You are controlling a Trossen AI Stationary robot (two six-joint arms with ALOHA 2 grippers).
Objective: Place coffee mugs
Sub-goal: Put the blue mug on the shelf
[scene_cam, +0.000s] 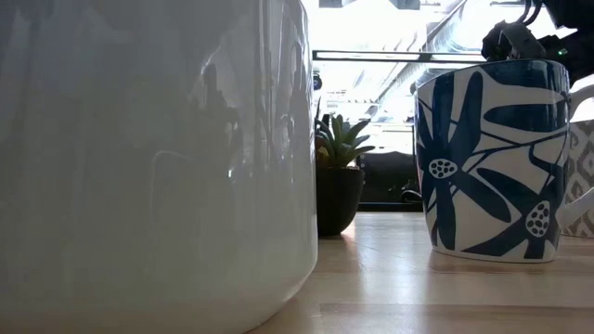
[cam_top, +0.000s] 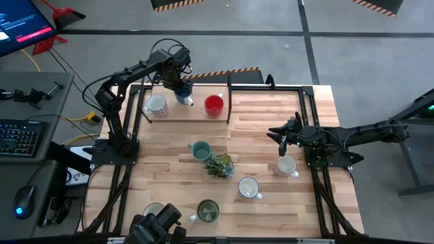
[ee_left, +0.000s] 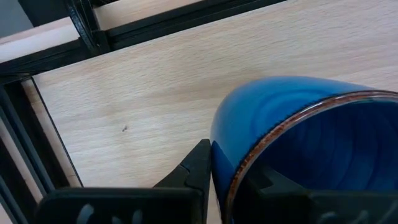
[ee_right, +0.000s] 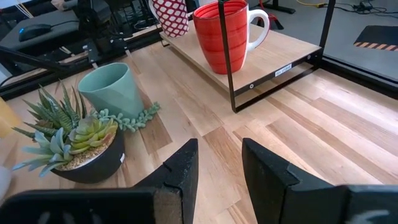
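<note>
1. High view: my left gripper [cam_top: 182, 91] stands over the blue mug [cam_top: 184, 96] on the raised shelf [cam_top: 196, 112] at the counter's [cam_top: 258, 152] far left corner, between a patterned white mug [cam_top: 156, 106] and the red mug [cam_top: 213, 105]. I judge this the setting-down step, the shelf being the row where mugs are gathered. My right gripper [cam_top: 283, 133] waits over the counter's right side, near a white mug [cam_top: 286, 165]. Also loose on the counter: the teal mug [cam_top: 200, 150], another white mug [cam_top: 248, 188], the olive mug [cam_top: 207, 211] and the spiky plant [cam_top: 219, 165].

2. Low view: a large white mug [scene_cam: 148, 158] fills the near side; a blue-flowered mug [scene_cam: 492, 162] stands beyond, the plant between them (no gripper identifiable here).

3. Left wrist view: one finger outside the blue mug's wall, one inside the rim, pinching the wall so the mug hangs upright; whether the pinch is slackening I cannot tell.

4. Right wrist view: my right gripper's fingers stand spread and empty, facing the teal mug, plant and red mug.
</note>
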